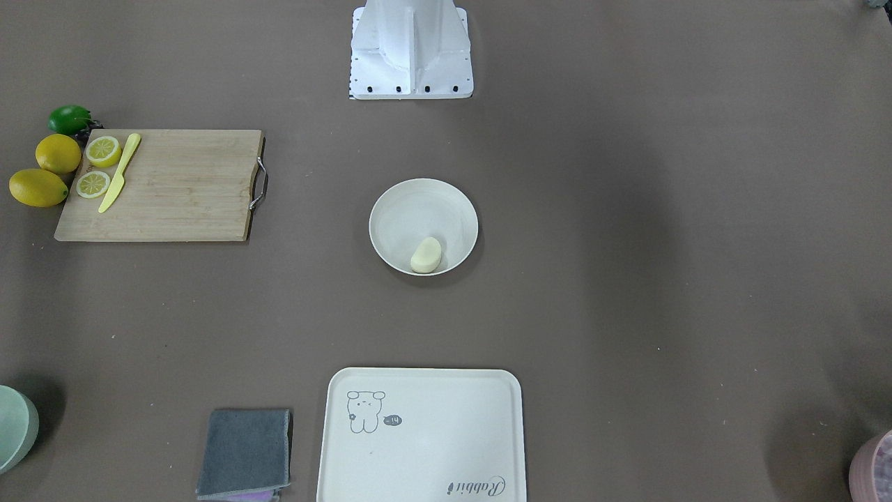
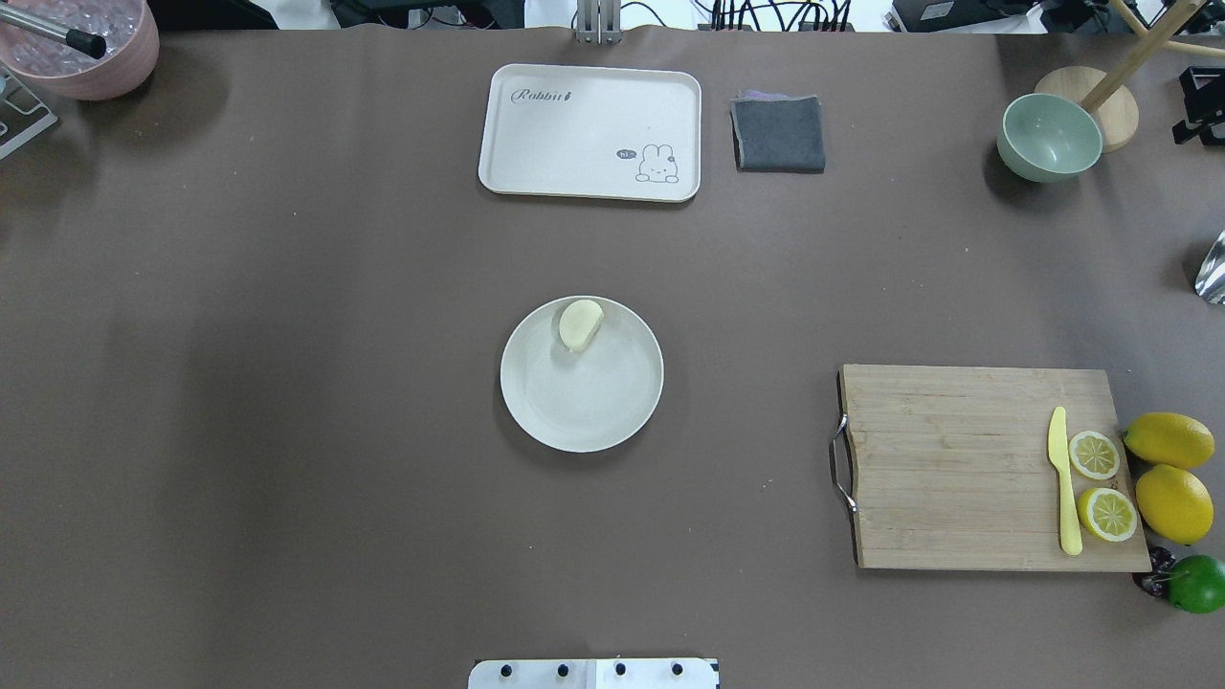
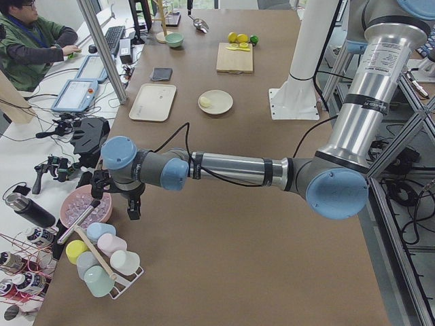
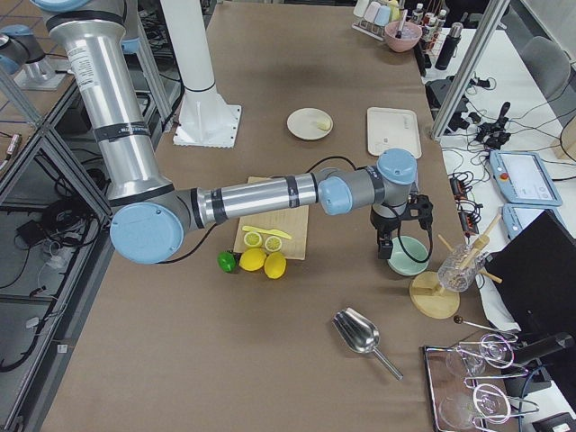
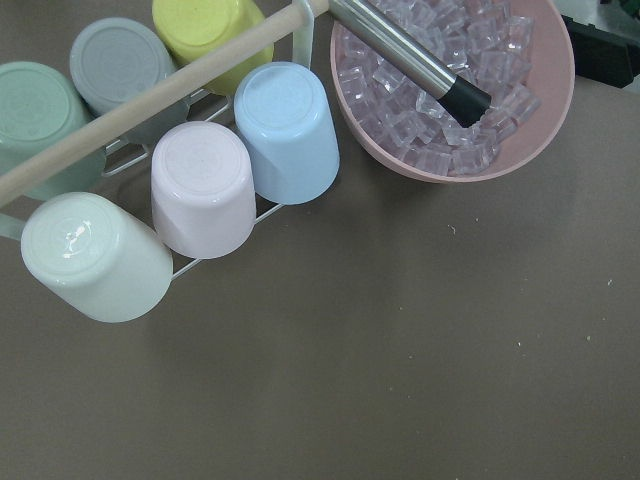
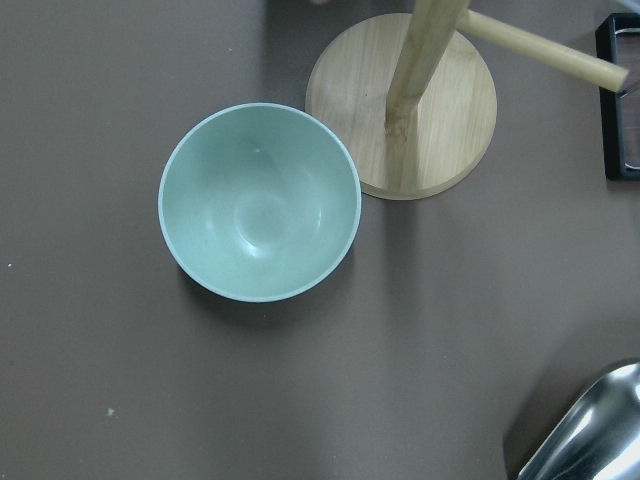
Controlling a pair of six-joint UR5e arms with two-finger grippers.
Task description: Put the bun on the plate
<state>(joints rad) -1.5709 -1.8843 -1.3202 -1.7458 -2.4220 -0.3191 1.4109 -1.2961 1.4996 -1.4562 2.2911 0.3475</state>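
Already the bun lay on the plate, against the rim on the side toward the tray, in the middle of the bench. We found both sets of fingers well apart from it. The left fingers hung at one end, near the pink bowl of ice and the rack of upturned cups. The right fingers hung at the opposite end over the green bowl, beside a wooden stand. Both sets were open. A grey cloth sat beside the tray. On the robot's right, a cutting board carried lemon halves and a yellow knife, with whole lemons and a lime just off its edge.
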